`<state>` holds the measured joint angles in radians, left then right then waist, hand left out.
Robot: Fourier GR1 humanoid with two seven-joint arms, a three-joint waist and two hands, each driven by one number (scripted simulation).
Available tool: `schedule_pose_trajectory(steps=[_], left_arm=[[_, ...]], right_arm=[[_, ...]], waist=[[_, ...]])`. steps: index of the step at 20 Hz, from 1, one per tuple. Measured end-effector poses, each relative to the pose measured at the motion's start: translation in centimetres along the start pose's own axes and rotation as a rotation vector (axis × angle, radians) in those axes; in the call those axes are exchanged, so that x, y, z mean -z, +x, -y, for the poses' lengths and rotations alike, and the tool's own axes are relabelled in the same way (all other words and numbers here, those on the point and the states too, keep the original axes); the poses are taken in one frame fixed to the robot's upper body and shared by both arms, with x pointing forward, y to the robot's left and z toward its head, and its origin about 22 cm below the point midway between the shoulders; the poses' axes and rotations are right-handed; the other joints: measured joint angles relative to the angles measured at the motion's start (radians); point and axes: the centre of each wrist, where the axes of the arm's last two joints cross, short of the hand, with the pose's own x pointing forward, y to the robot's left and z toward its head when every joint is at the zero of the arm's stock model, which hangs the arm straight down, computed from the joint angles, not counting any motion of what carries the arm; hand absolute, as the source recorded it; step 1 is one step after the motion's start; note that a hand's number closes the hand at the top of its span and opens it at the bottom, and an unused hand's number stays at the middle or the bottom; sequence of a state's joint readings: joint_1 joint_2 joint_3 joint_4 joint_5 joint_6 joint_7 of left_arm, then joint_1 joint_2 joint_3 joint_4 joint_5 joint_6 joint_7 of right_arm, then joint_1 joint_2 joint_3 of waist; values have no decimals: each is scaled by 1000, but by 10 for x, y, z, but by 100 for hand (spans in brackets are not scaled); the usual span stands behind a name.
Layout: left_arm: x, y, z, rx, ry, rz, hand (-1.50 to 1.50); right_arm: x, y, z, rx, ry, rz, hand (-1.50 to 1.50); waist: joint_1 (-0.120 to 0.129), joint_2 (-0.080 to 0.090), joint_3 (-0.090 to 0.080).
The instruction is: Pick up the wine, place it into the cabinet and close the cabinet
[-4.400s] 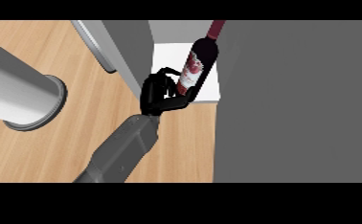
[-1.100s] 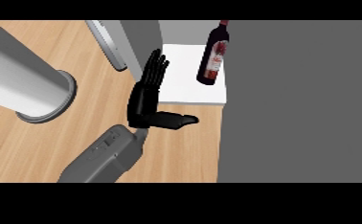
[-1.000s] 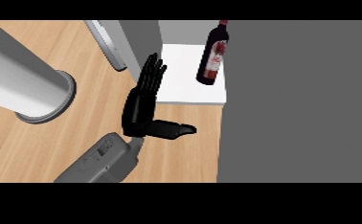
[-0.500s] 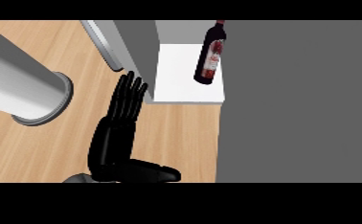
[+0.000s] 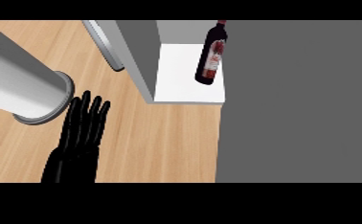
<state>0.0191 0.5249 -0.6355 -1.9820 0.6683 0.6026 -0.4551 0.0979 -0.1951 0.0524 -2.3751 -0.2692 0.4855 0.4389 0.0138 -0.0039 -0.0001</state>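
The wine bottle (image 5: 210,60), dark with a red label, stands alone on the white floor (image 5: 180,82) of the cabinet, near its right side. The cabinet's door (image 5: 105,43) hangs open at the right, seen as a broad grey surface. My left hand (image 5: 79,132) lies at the lower left over the wooden counter, open with its fingers straight and pointing away from me. It is well left of and below the cabinet opening, touching nothing. My right hand does not show.
A thick grey cylinder (image 5: 28,91) with a rimmed end slants in from the left edge, just above my left hand's fingertips. The cabinet's grey wall (image 5: 138,50) borders the opening. The door's broad grey surface (image 5: 290,98) fills the right side. Wooden counter (image 5: 166,141) lies between.
My left hand let go of the bottle, opened flat and drew back down and to the left, away from the cabinet. The bottle stays standing on the cabinet floor.
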Motion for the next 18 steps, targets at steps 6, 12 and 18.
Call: schedule_pose_trajectory(steps=[6, 12, 18], left_arm=[[-28, 28, -22, 22, 52, 20, -150], [-46, 46, -60, 29, 87, 42, -150], [-61, 66, -89, 41, 103, 45, -150]], right_arm=[[5, -5, -26, 99, 128, -65, 150], [17, 1, -55, 203, 210, -50, 150], [37, 24, -84, 185, 231, -12, 150]], waist=[[3, -1, 0], [4, -2, -2], [10, -5, -2]])
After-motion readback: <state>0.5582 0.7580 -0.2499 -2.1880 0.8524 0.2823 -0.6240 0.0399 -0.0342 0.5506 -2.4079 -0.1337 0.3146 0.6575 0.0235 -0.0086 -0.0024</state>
